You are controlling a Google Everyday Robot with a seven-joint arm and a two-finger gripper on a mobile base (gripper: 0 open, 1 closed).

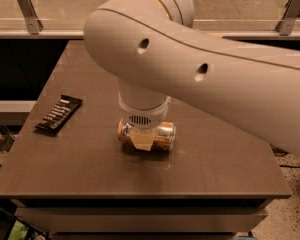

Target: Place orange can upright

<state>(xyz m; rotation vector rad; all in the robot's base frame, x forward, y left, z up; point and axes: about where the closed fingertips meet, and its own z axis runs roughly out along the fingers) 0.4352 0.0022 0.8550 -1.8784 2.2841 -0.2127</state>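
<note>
The orange can (163, 134) lies on its side near the middle of the dark table (90, 159), its long axis running left to right. My gripper (144, 135) comes straight down onto it from the big white arm. One pale finger (141, 141) lies flat against the can's front side, and the other is hidden behind the can. The gripper looks shut on the can, which still rests on the table. The wrist covers the can's top.
A black snack bar wrapper (59, 114) lies flat on the table's left side. The white arm (215, 79) spans the upper right of the view. A ledge with metal brackets (27, 9) runs behind the table.
</note>
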